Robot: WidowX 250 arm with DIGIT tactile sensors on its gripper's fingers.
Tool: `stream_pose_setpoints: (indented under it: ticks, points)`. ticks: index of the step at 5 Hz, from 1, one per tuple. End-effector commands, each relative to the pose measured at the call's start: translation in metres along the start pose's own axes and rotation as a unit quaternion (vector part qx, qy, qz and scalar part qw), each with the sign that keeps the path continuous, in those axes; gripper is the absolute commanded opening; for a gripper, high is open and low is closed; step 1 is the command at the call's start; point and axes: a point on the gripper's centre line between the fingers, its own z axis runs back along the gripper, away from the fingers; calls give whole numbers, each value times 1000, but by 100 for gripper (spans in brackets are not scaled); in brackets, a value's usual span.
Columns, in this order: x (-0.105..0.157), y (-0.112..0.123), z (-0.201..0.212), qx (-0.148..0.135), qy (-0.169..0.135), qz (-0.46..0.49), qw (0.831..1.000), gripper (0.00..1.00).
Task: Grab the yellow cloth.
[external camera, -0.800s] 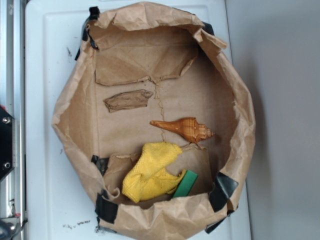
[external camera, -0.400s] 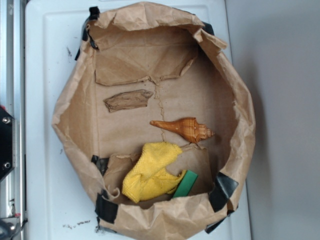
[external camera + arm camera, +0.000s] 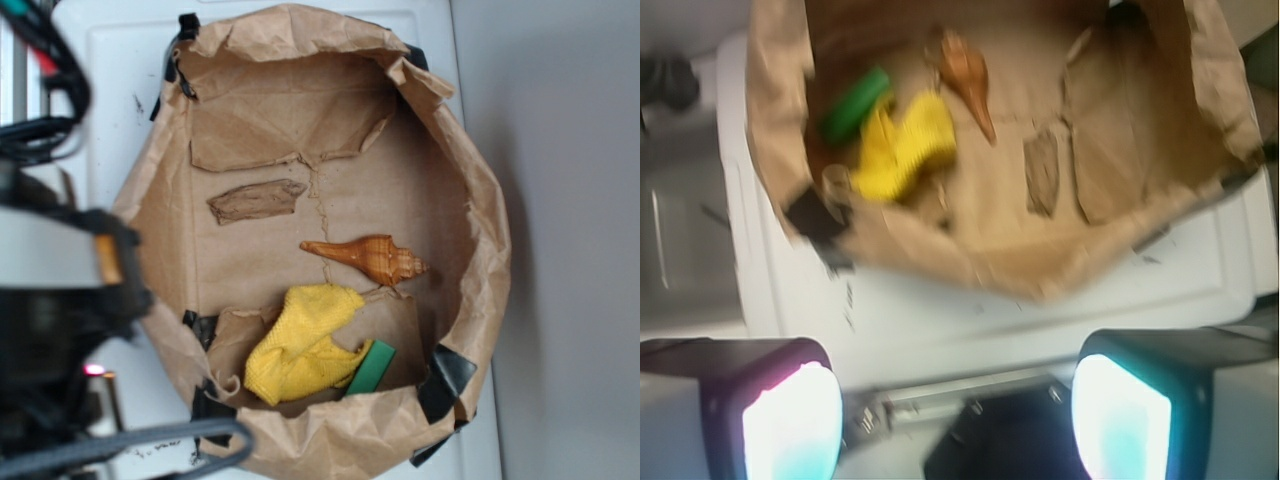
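A brown paper bag [image 3: 480,230] with its walls folded down lies open on the white counter [image 3: 100,120], forming a shallow tray. Inside it, near the lower edge in the exterior view, the yellow cloth [image 3: 300,345] sits crumpled on the paper floor, its right end touching a flat green block [image 3: 372,368] that leans against the bag's wall. Just above the cloth lies an orange seashell [image 3: 368,258], pointed tip toward the left, close to the cloth but whether they touch is unclear. Farther up, well apart from both, rests a flat piece of driftwood or bark. The robot arm [image 3: 60,290] fills the left side of the exterior view, dark and blurred, outside the bag. In the wrist view the pincer [image 3: 958,405] hangs over the white counter short of the bag's wall, its two fingers [image 3: 790,420] spread wide with nothing between them, and the yellow cloth [image 3: 902,145] shows well beyond them inside the bag, beside the green block [image 3: 852,103] and the seashell [image 3: 965,75].
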Motion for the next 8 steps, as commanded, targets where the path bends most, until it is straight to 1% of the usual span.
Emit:
stream_pose_setpoints:
  ticks: [1, 2, 3, 4, 8]
  points:
    - [60, -10, -19, -49, -19, 88, 995, 100]
    - [84, 5, -48, -61, -16, 118, 991, 100]
    - [93, 23, -76, -86, -9, 126, 988, 100]
    - [91, 20, -97, -93, 24, 139, 986, 100]
    - [91, 20, -97, -93, 24, 139, 986, 100]
